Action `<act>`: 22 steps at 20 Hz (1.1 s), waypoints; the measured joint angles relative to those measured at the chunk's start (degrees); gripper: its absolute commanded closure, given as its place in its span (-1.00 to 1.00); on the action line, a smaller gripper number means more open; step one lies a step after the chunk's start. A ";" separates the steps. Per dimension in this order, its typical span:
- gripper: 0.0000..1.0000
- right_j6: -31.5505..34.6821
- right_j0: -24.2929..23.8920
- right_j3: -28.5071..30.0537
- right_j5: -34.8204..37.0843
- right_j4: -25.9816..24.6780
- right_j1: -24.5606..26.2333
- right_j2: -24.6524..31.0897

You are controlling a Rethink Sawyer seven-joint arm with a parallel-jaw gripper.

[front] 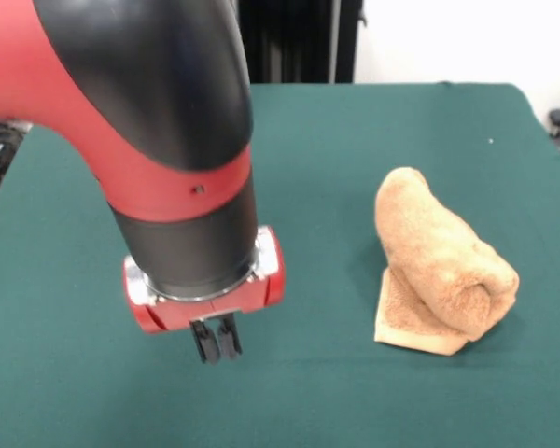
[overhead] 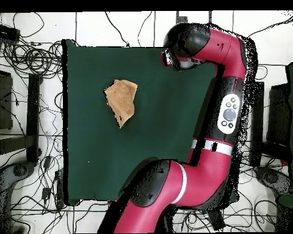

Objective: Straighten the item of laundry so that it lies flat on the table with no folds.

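Your black gripper (front: 216, 340), fingers pressed together and empty, hangs over the dark green felt table (front: 355, 140), well apart from the bunched tan terry towel (front: 439, 261), whose rolled folds hide its underside.

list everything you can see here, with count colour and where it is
towel: one, tan terry cloth, bunched and folded over itself with a flat hemmed corner poking out at the bottom, lying on the table to the right in the front view, apart from the pincer
table: one, covered in dark green cloth, filling most of the front view
cables: many, black, spread over the pale floor around the table in the overhead view
arm: one, red and black, coming down over the table's left part in the front view
pincer: one, black fingers below a red wrist housing, fingers close together with nothing between them, just above the green cloth, well left of the towel
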 measured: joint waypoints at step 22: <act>-1.00 0.00 2.67 4.16 -8.39 7.56 1.96 0.01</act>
